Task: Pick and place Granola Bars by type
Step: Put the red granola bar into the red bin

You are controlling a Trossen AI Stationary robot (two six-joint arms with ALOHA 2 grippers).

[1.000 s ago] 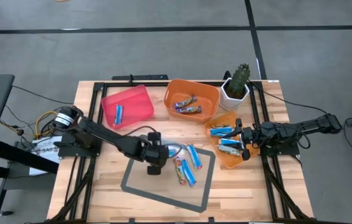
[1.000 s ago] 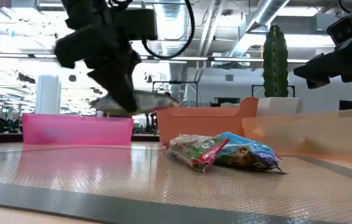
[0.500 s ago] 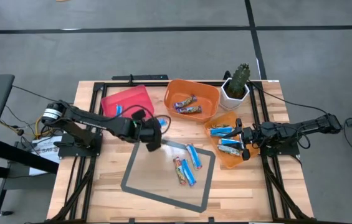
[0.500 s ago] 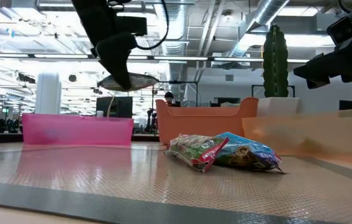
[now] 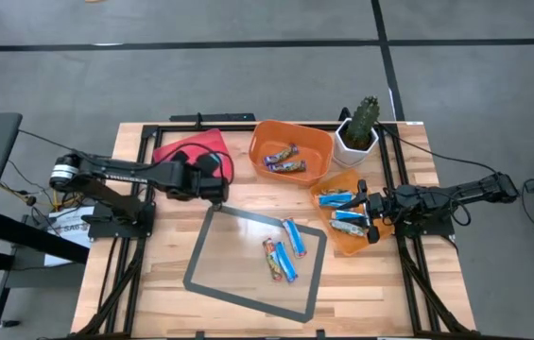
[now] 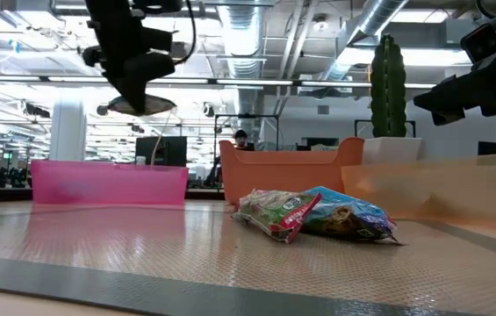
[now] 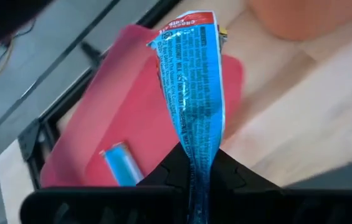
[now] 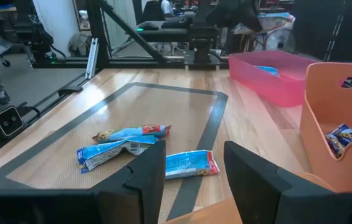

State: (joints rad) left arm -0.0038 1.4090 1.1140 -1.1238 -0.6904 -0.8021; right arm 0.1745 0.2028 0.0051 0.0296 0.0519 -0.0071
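Red bin [image 7: 132, 118] w/ blue bar [image 7: 121, 163], wrist-only, prob.

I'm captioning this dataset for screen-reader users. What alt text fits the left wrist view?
The left gripper is shut on a blue-wrapped granola bar, held above the red bin, where another blue bar already lies. Light wooden table shows beside the bin.

A: What's under the table [image 5: 153, 283]?
B: Grey floor [image 5: 248, 85] with dark lines across it. The table is pale wood.
A: And behind?
B: An open ceiling with silver ducts [image 6: 388, 13] and strip lights [image 6: 256, 81], desks beyond. A cactus [image 6: 389, 86] stands at the far edge.
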